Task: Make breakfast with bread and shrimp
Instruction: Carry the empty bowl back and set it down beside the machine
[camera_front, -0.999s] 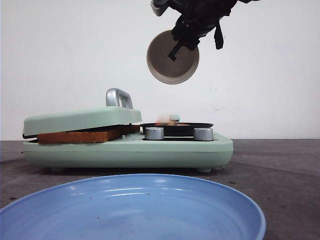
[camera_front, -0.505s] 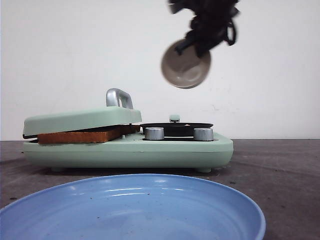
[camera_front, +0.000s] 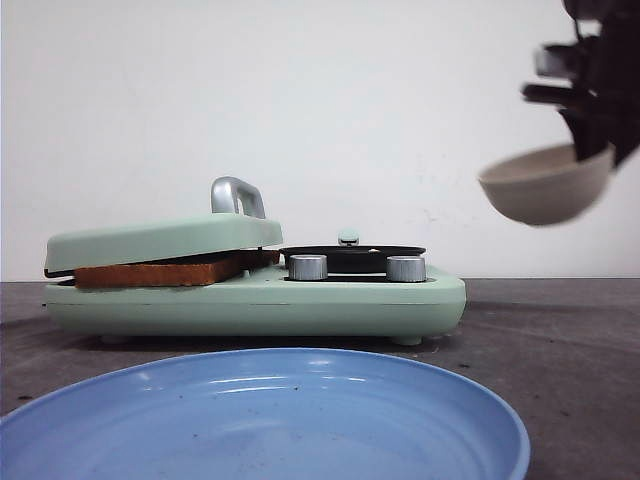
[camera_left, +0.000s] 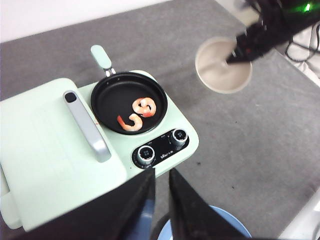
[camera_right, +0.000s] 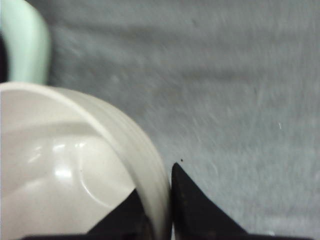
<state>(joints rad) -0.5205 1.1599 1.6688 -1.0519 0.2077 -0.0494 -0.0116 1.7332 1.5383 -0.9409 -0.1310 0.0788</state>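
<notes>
The bread (camera_front: 160, 272) lies as a browned slab under the mint lid (camera_front: 160, 240) of the breakfast maker. Two pink shrimp (camera_left: 145, 106) lie in its round black pan (camera_left: 112, 97). My right gripper (camera_front: 590, 150) hangs high at the right, past the maker's right end. It is shut on the rim of a beige bowl (camera_front: 545, 190), which is held mouth up and looks empty (camera_right: 60, 165). My left gripper (camera_left: 161, 171) hovers above the maker's knob side with its fingers nearly together and nothing between them. It is out of the front view.
A big blue plate (camera_front: 260, 420) fills the near foreground, in front of the maker. Two silver knobs (camera_front: 308, 267) sit below the pan, and a metal handle (camera_front: 238, 195) stands on the lid. Grey table lies to the maker's right (camera_front: 550, 330).
My right gripper has carried the bowl from above the pan to the right and lower. The bowl has turned from tipped over to mouth up. An orange blur over the pan is gone.
</notes>
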